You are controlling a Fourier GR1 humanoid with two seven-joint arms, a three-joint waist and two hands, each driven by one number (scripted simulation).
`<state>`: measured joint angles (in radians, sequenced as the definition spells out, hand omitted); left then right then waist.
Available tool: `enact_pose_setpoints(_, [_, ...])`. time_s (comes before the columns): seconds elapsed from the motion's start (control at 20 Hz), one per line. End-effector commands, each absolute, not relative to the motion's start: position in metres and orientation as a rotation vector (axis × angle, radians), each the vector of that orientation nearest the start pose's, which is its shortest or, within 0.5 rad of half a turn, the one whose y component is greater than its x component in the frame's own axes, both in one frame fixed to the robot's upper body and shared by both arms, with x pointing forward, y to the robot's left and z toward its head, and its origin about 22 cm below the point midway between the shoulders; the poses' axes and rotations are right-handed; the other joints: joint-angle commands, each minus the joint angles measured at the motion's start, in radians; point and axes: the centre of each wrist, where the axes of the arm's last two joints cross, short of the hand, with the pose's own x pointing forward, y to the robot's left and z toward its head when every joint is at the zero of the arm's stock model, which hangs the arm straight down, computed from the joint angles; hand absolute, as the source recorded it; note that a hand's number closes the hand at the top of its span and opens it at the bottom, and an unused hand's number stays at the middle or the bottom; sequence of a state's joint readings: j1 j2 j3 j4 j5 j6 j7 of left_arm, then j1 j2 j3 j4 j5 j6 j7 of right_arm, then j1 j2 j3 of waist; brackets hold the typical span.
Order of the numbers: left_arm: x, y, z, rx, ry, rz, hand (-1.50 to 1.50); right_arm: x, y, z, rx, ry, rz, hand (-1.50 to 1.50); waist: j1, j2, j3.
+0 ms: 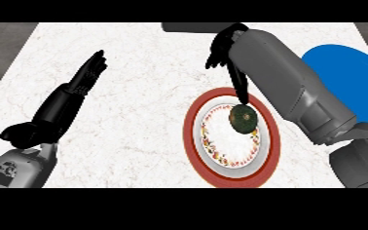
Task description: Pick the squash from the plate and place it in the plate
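Observation:
A dark green squash [243, 118] lies on the upper right part of a white plate with a red rim [191, 129] in the middle of the counter. My right hand [224, 46] hangs just behind that plate, its forearm coming in from the lower right. Its fingers [238, 87] are bent and point to the left of the squash; only the thumb points down at it, and its tip reaches the squash's far edge. They are not curled round the squash. My left hand [87, 75] rests open at the left, fingers up, far from both plates. A blue plate [338, 70] sits at the right, partly hidden by my right forearm.
The pale marble counter [137, 117] stretches between my left hand and the red-rimmed plate. A grey object [191, 27] lies at the counter's far edge, behind my right hand.

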<state>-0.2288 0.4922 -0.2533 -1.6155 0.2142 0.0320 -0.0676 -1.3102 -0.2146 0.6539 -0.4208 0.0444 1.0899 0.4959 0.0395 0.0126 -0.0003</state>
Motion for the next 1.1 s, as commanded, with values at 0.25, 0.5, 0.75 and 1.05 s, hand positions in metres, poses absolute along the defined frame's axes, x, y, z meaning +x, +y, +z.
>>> enact_pose_setpoints(0.25, [0.288, 0.270, 0.077, -0.006, -1.790, -0.483, 0.00, 0.459, -0.106, 0.134, -0.065, -0.225, 1.790, -1.50, -0.003, 0.003, 0.000])
enact_pose_setpoints(0.5, [0.280, 0.266, 0.076, -0.005, -1.775, -0.471, 0.00, 0.445, -0.100, 0.098, -0.042, -0.191, 1.847, -1.50, -0.011, -0.003, 0.001])
enact_pose_setpoints(0.75, [0.281, 0.263, 0.078, -0.005, -1.790, -0.481, 0.00, 0.449, -0.109, 0.098, -0.038, -0.148, 1.856, -1.50, -0.005, -0.001, 0.001])
enact_pose_setpoints(1.05, [0.275, 0.256, 0.073, -0.006, -1.777, -0.468, 0.00, 0.441, -0.108, 0.078, -0.006, -0.058, 1.904, -1.50, -0.010, -0.004, 0.001])
